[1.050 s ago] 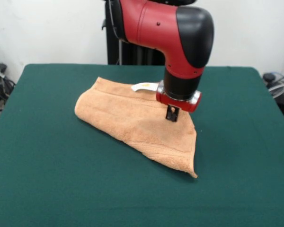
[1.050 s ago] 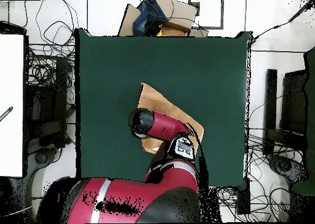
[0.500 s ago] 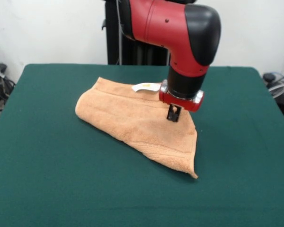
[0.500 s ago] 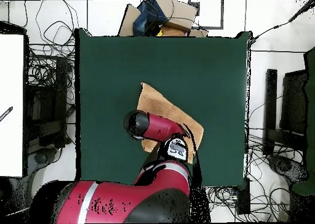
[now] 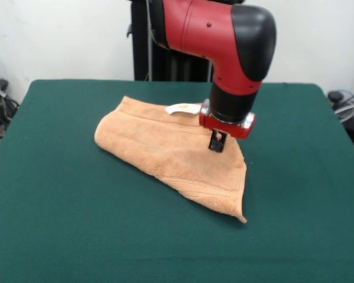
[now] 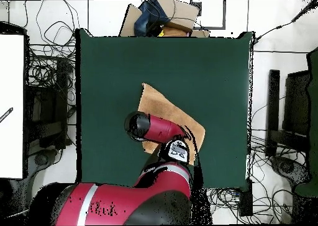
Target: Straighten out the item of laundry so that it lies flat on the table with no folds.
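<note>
Tan terry towel on the dark green worktop, near the middle and a little toward the far side in the front view. Not flat — folded over on itself into a rough triangle, with a rounded doubled edge at the left and a long sloping edge running down to a sharp corner that points at the camera on the right. Woven border band visible along that lower sloping edge, just inside the hem. Right-hand edge slightly raised, showing two layers. Small white tag sticking out from the far edge, lying on the towel just beside the arm's wrist.

From overhead, seen as a slanted tan patch in the middle of the worktop, partly covered by the red and black arm, with green showing on all sides.

Pincer down at the towel's upper right part, close to the far edge and near the tag, black tips meeting or almost meeting the cloth. Cannot tell whether clenched or released — fingers visible but short and dark under the red wrist ring. No lifted bunch of cloth visible at the tips.

No containers on the worktop. Cables and equipment on the floor around it in the overhead view.
</note>
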Controlling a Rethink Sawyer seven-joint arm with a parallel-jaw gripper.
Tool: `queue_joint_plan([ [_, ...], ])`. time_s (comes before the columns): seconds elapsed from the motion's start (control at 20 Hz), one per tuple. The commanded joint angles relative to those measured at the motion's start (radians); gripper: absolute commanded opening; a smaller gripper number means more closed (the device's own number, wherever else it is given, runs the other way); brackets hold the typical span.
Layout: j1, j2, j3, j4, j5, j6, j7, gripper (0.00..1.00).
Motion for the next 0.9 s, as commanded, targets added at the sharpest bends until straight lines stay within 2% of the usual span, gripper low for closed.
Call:
queue_joint_plan([
  [0.05,0.087,0.095,0.217,0.056,0.097,-0.176,0.292,0.0],
  [0.9,0.157,0.011,0.171,0.1,0.202,-0.09,0.295,0.0],
])
